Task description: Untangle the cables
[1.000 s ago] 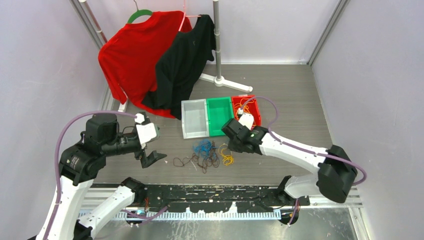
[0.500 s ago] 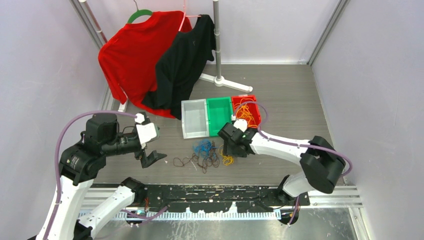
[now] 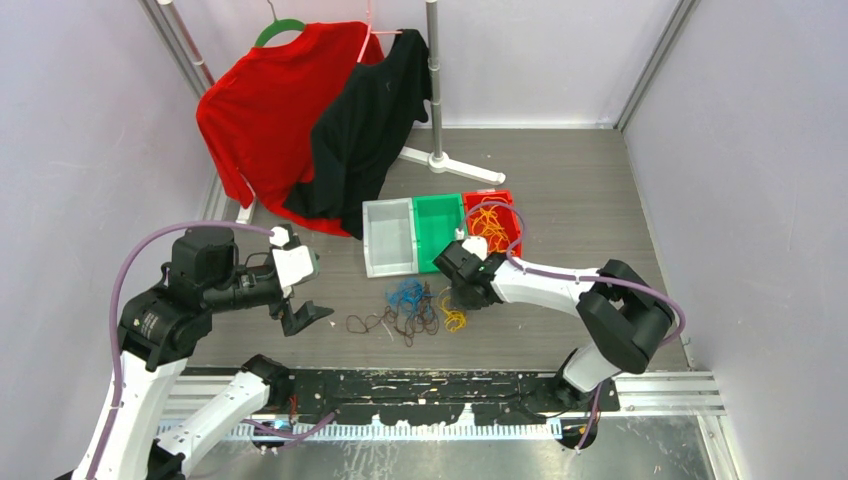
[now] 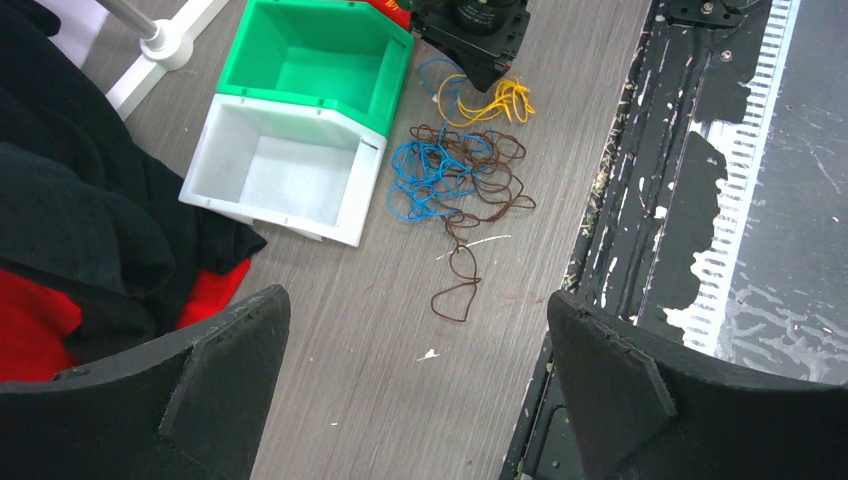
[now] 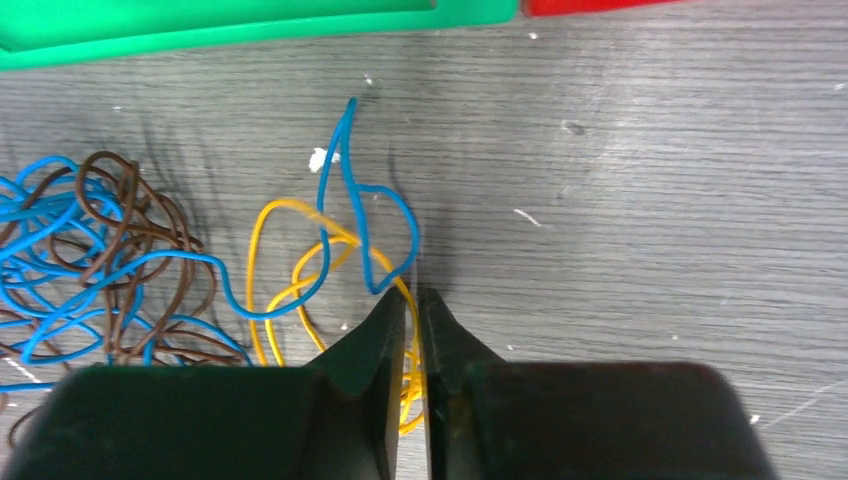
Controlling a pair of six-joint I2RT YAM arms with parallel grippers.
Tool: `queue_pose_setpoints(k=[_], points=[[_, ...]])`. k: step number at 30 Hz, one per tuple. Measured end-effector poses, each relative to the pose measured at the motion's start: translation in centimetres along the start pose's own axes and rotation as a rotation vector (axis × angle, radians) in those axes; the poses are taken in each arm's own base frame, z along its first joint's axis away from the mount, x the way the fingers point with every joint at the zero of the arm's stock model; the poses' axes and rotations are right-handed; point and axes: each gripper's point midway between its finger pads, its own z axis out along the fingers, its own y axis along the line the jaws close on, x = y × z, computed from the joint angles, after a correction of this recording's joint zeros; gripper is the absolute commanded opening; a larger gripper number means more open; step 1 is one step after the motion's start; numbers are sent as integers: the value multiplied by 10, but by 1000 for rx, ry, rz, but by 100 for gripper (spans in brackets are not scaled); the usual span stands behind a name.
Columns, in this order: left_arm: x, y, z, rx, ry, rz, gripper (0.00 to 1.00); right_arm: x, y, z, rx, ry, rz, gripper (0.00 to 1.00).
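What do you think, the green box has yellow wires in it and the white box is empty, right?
No. The green box is empty too; the yellow wires lie in the red box. The white box is empty. The top external view shows it.

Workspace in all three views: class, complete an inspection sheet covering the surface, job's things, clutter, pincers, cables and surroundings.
Surface: grey wood-grain table; scuffed black strip along the near edge.
Job's things: blue cables and brown cables tangled together; yellow cable beside them, crossed by a blue strand; orange cables in the red bin.
Clutter: green bin and white bin, both empty; white flecks on the table.
Pincers: left pincer open, holding nothing; right pincer closed on a yellow cable strand.
Cables: lilac hoses along both arms; the right one loops over the red bin.
Surroundings: red shirt and black shirt on a rack; pale walls.
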Motion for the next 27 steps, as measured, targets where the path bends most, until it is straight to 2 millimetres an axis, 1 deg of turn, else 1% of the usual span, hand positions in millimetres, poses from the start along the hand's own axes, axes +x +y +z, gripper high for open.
queue_pose_setpoints(k=[2, 3, 6, 9, 14, 17, 20, 24, 27], points=[[0, 0, 0, 0, 0, 0, 99, 0, 2, 0, -12, 1, 0, 3], [0, 0, 0, 0, 0, 0, 100, 0, 3, 0, -17, 1, -1, 1], [0, 0, 0, 0, 0, -1, 100, 2, 0, -4, -15, 9, -6, 1], [0, 0, 0, 0, -1, 0, 99, 1, -4, -18, -23, 6, -10, 1], [0, 0, 0, -1, -1, 0, 99, -7, -8, -51, -59, -29, -17, 1], [0, 0, 0, -1, -1, 1, 99, -16, -5, -71, -87, -47, -23, 1], [-1, 0, 0, -3, -4, -3, 99, -27, 3, -92, -129, -63, -38, 1], [1, -1, 5, 6, -12, -26, 100, -45, 17, -125, -219, -104, -75, 1], [2, -3, 12, 27, -36, -49, 99, -64, 34, -156, -314, -165, -108, 1]])
